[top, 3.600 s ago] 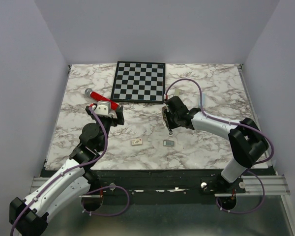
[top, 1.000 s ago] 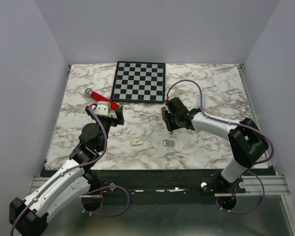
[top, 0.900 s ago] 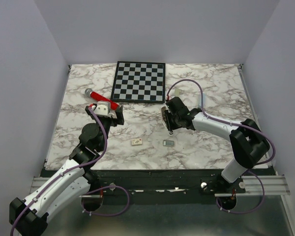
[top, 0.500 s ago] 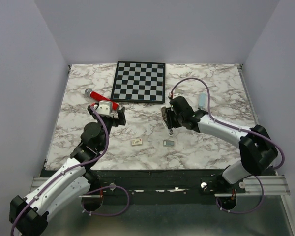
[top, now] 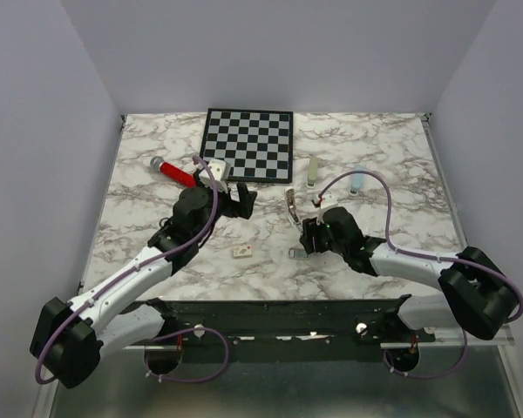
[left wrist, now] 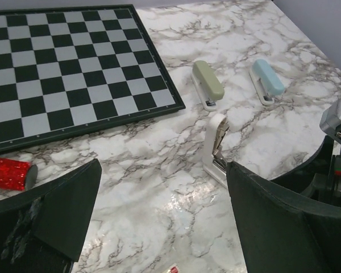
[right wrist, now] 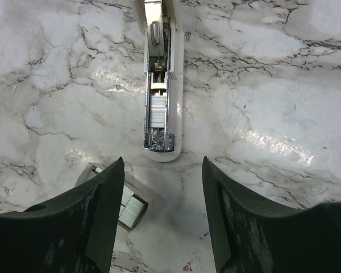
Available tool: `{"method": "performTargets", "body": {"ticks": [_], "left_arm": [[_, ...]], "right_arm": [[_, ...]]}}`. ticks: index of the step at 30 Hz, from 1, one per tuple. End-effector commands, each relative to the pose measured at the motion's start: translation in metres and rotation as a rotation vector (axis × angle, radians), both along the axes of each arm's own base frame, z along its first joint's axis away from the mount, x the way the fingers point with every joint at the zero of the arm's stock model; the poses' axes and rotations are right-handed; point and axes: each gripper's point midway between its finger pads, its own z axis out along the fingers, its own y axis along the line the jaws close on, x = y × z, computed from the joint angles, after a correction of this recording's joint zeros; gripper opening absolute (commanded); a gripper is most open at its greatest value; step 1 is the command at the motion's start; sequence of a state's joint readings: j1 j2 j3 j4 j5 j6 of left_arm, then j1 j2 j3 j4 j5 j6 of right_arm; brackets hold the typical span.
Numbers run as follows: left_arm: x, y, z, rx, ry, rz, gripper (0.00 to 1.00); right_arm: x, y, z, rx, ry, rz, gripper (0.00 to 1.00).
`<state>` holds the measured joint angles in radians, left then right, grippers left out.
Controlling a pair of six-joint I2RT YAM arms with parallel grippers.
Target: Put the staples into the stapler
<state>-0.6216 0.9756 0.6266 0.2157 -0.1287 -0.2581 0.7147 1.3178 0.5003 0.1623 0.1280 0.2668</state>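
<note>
Marble-patterned table top [top: 392, 218] with two arms, shown from above and from both wrists. The staples [right wrist: 131, 208], a small flat silvery-grey block with a paler rim, are seen lying flat on the marble toward the near side. They lie just beside the near end of the white stapler [right wrist: 175, 68] and are partly covered, in the right wrist view, by one dark finger [right wrist: 99, 222]. The stapler is laid open with its metal channel [right wrist: 158, 114] exposed upward, and a silvery strip is visible inside. The right gripper [right wrist: 162, 182] is held above the staples and the stapler's near end, jaws parted and nothing grasped. The left gripper [left wrist: 162, 193] is shown spread wide and empty, to the left of the stapler and near the black-and-white chessboard [left wrist: 68, 62]. Beyond the white stapler, a sage-green stapler [left wrist: 208, 83] and a pale-blue stapler [left wrist: 266, 79] are set apart from it. A glittery red cylinder [left wrist: 5, 172] and a small cream tag [top: 241, 252] are also present.
</note>
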Motion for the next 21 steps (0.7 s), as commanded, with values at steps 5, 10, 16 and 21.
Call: {"method": "performTargets", "body": {"ticks": [5,10,16,21], "left_arm": [[0.011,-0.028,-0.003,-0.138,0.136,-0.093,0.99],[0.019,-0.027,-0.015,-0.14,0.179,-0.107,0.99],[0.025,-0.029,-0.021,-0.164,0.204,-0.183,0.99],[0.03,-0.036,-0.025,-0.152,0.182,-0.279,0.99]], "right_arm": [[0.015,0.014,0.007,0.063,-0.142,0.017,0.64],[0.018,0.015,0.001,0.046,-0.163,0.034,0.56],[0.02,0.014,-0.007,0.031,-0.17,0.035,0.49],[0.024,0.017,-0.01,0.024,-0.179,0.042,0.47]]}}
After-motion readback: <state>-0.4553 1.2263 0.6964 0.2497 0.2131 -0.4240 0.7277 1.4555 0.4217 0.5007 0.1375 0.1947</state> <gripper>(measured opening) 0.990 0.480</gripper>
